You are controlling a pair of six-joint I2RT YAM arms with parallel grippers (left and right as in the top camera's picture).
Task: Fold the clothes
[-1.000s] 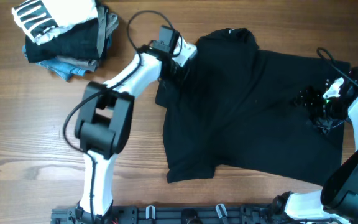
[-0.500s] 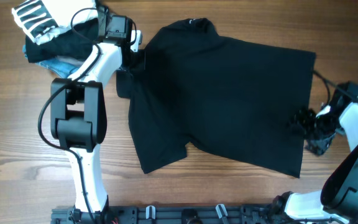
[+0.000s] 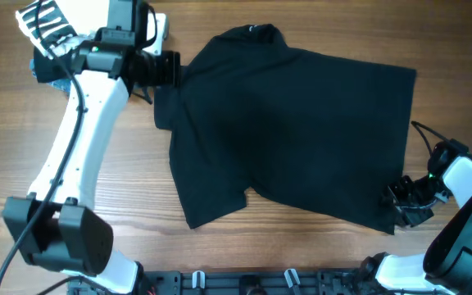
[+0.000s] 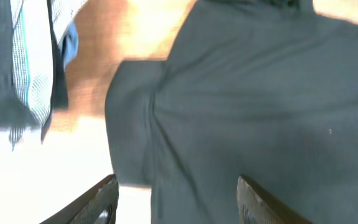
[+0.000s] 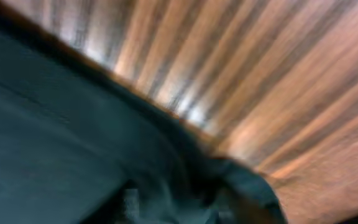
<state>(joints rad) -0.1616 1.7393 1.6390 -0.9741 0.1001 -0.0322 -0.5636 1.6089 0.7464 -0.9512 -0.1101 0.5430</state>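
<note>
The clothes, one black T-shirt [image 3: 293,131], lie spread flat across the table, collar toward the left. My left gripper [image 3: 169,70] hovers well above the shirt's left sleeve [image 4: 132,124]. Its fingers [image 4: 101,199] stand apart with nothing clamped between them, so the left gripper [image 4: 176,202] is open. My right gripper [image 3: 406,199] sits low at the shirt's near right corner. In the right wrist view everything is motion-blurred. Dark fabric [image 5: 73,143] bunches where the jaws are, and the fingers cannot be made out.
A pile of folded grey and blue garments [image 3: 60,65] lies at the far left, with a white black-striped garment [image 3: 46,20] on top. The pile's edge [image 4: 33,68] shows left of the sleeve. Bare wood [image 3: 56,197] lies left of the shirt, and a dark rail [image 3: 260,283] runs along the near edge.
The shirt was dragged left and spread out. The left gripper then let go of the sleeve, opened and lifted away. The right gripper slid toward the near right corner.
</note>
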